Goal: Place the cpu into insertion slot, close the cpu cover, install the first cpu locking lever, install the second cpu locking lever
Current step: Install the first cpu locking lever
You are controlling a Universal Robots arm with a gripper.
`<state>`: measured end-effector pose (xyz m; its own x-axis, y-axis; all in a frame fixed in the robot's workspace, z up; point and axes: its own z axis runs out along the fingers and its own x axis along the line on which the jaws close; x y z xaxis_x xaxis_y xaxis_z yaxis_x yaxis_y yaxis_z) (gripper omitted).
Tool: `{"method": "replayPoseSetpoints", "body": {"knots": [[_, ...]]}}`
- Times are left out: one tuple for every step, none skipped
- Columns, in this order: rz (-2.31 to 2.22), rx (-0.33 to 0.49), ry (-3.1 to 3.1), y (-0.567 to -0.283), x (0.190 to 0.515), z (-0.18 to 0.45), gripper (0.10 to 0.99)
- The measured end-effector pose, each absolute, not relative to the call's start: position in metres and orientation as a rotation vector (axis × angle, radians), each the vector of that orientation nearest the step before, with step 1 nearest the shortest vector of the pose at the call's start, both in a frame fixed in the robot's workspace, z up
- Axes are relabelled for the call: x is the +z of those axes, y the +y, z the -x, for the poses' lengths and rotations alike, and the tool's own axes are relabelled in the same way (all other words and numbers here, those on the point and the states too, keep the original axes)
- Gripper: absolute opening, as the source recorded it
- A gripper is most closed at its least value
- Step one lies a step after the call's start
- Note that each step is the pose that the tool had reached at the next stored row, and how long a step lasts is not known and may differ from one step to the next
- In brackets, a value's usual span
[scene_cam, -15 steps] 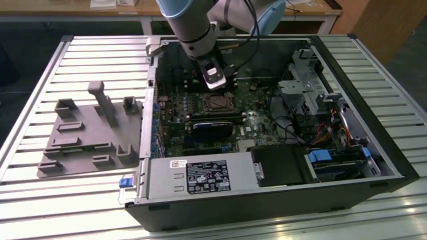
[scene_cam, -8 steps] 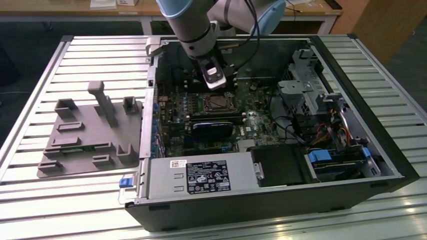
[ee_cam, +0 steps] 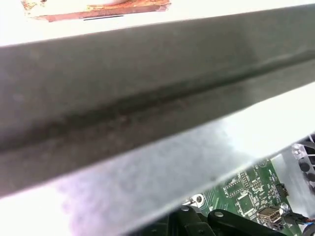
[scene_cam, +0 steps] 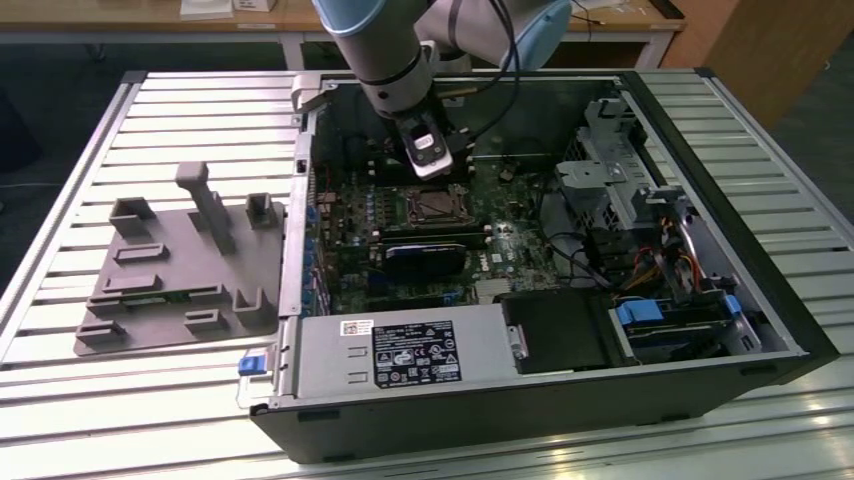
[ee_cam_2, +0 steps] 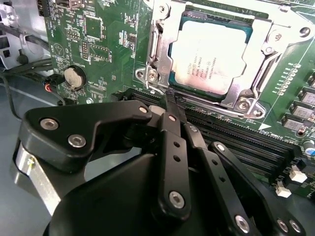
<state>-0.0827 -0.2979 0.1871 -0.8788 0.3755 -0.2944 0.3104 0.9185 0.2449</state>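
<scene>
Silver cpu cover [ee_cam_2: 261,49] over cpu [ee_cam_2: 209,56]

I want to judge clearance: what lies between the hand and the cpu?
In the second wrist view, the silver rim of the cpu cover lies between the hand and the cpu. The hand is close beside that rim.

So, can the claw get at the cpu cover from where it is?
Likely yes: the claw sits right at the edge of the cpu cover, which lies over the cpu, with nothing between them.
</scene>
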Motion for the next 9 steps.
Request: {"method": "replayPoseSetpoints", "body": {"knots": [[-0.506, 0.275, 2.74, -0.2981, 0.1871, 0.0827, 0.102], [-0.506, 0.278, 2.74, -0.2982, 0.1869, 0.0827, 0.102], [-0.507, 0.279, 2.74, -0.2984, 0.1866, 0.0826, 0.102], [-0.507, 0.281, 2.74, -0.2986, 0.1862, 0.0826, 0.102], [-0.507, 0.282, 2.74, -0.2988, 0.1859, 0.0826, 0.102], [-0.507, 0.282, 2.74, -0.2989, 0.1857, 0.0826, 0.102], [-0.507, 0.283, 2.74, -0.2991, 0.1855, 0.0826, 0.102], [-0.508, 0.284, 2.74, -0.2992, 0.1852, 0.0825, 0.102], [-0.508, 0.285, 2.74, -0.2994, 0.185, 0.0824, 0.102]]}}
